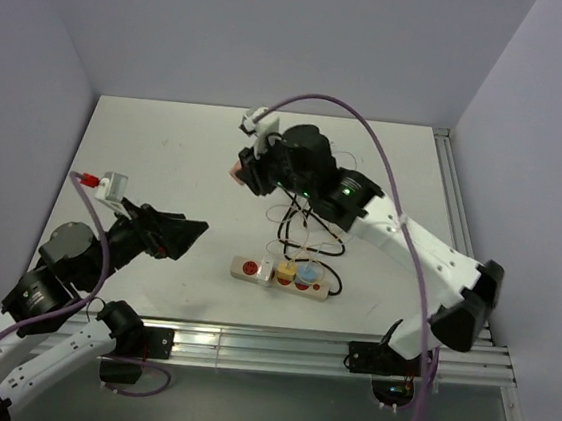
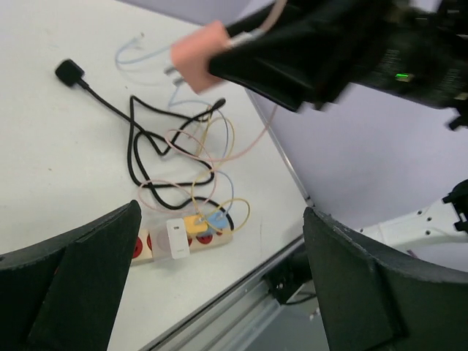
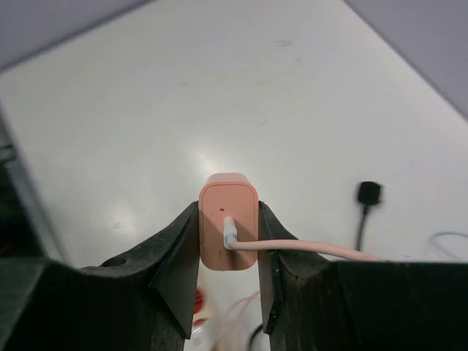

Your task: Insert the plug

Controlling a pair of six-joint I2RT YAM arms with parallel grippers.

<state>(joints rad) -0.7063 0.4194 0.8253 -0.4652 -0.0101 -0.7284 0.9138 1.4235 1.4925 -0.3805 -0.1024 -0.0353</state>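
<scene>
Our right gripper (image 3: 228,228) is clamped on the pink plug (image 3: 228,212), which sits between its fingers at mid-frame in the wrist view, cable (image 3: 314,251) trailing right. From above, we see both held just above centre, well apart from the strip (image 1: 282,275) at lower centre. Our left gripper (image 1: 186,235), lower left, gapes wide, holding nothing.

I find no legible text, brand, number or sign in any of my views. The white adapter (image 2: 175,238) seated in the power strip (image 2: 228,236) carries a small dark mark on its face, too small to read. The pink plug (image 3: 228,219) shows only a tiny dot above its cable port, with no lettering I can make out.
</scene>
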